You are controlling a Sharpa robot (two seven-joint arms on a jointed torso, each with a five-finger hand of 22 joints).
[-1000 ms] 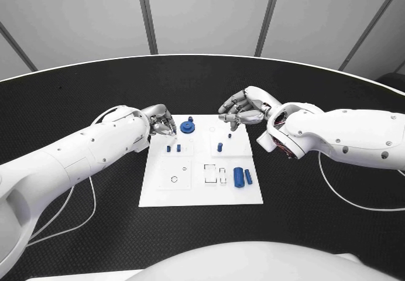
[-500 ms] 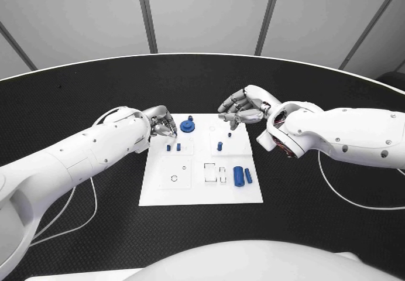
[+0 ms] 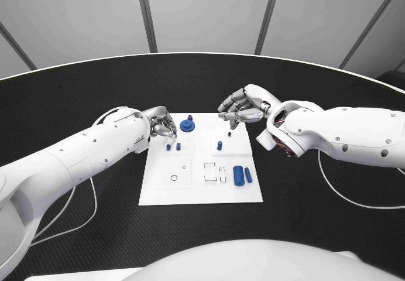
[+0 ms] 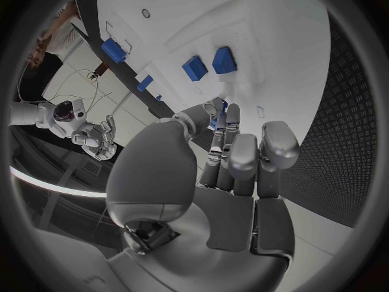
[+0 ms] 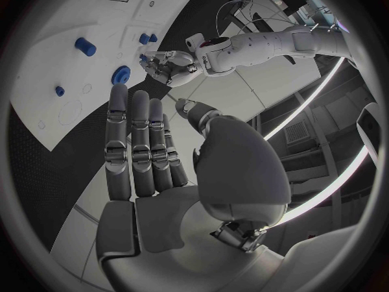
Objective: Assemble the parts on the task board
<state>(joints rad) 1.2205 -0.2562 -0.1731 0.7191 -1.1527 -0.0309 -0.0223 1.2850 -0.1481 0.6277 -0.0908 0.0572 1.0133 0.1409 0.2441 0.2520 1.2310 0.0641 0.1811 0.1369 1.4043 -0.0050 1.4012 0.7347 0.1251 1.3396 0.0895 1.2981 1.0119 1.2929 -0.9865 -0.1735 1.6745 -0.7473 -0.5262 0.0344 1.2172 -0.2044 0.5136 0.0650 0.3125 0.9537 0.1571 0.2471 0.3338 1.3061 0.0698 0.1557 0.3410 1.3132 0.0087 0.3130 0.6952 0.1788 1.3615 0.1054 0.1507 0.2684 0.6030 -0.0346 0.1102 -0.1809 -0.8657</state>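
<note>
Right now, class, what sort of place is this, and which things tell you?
Probably a robotics lab: a white task board with small blue parts on a black table, worked by two robot hands.

One task board (image 3: 199,196), about nine blue parts (image 3: 239,175), two hands (image 3: 160,124).

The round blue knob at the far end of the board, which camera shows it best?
The head view: the round blue knob stands unobstructed between both hands. The right wrist view shows it small beyond the fingers; in the left wrist view I can't identify it.
</note>
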